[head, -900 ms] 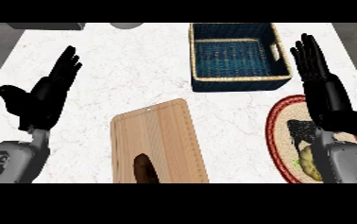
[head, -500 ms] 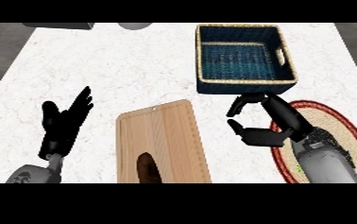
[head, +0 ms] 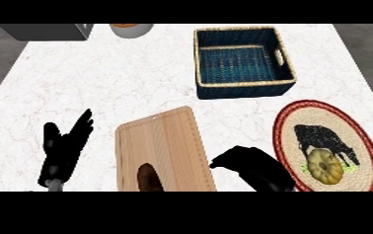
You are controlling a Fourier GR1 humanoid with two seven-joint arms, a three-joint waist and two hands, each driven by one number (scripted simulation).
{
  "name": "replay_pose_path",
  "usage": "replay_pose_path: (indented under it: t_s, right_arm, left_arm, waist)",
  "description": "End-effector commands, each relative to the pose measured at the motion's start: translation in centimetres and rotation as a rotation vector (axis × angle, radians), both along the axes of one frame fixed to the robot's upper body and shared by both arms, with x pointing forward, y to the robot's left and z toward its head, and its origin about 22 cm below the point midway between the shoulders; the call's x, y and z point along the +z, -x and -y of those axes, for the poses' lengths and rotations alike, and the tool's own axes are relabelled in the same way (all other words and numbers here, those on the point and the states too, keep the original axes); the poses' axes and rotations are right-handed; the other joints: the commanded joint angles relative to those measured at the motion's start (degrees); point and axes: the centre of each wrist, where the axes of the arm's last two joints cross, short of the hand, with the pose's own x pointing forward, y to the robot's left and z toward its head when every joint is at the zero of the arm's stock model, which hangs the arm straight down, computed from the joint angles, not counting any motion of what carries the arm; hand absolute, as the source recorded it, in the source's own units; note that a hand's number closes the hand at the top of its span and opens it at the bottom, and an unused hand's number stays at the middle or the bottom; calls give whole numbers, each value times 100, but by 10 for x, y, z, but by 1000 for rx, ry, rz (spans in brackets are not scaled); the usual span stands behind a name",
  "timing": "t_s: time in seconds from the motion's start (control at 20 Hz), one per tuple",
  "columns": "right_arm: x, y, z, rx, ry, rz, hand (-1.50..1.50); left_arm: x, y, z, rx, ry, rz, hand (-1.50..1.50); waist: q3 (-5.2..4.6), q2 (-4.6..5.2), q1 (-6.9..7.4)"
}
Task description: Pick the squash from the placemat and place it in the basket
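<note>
Seen from the head view over a white marbled counter (head: 109, 80). Small yellow-orange ribbed squash (head: 325, 165) lay on the round woven placemat with red rim and black cow figure (head: 310, 122), at the placemat's lower part, just below the cow and apart from both hands. Dark blue rectangular woven basket with tan rim (head: 280, 82) stood well up the counter, above the placemat and to its left, holding nothing visible. Pale wooden cutting board (head: 164, 144) lay between the two hands, slightly tilted, with a dark brown oval item (head: 150, 177) on its lower end, cut off by the frame edge. Black left hand (head: 64, 146) rested at the lower left, fingers straight and spread, pointing up, touching nothing seen. Black right hand (head: 251, 166) hung low between board and placemat, just left of the squash, fingers bent over and curled inward, holding nothing. At the top edge, a grey box-like object (head: 51, 30) and a pale round bowl with orange contents (head: 131, 29), both partly cropped.
</note>
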Motion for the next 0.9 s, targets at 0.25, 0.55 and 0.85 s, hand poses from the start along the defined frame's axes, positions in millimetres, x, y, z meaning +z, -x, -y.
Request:
replay_pose_path:
  t_s: [0.25, 0.55, 0.85]
  right_arm:
    - [88, -8, -31, -9, 549, 516, -150]
    - [150, 1, -54, 22, 811, 499, -150]
    - [168, 10, -54, 50, 1034, 359, -150]
  left_arm:
    - [-20, 17, -1, 28, 7, -113, 0]
    - [-17, 22, 4, 14, 3, -101, 0]
    - [-18, 30, -7, 44, 8, -117, 0]
  waist:
    - [-68, -10, -65]
    - [-65, 6, -29]
    - [-68, -22, -181]
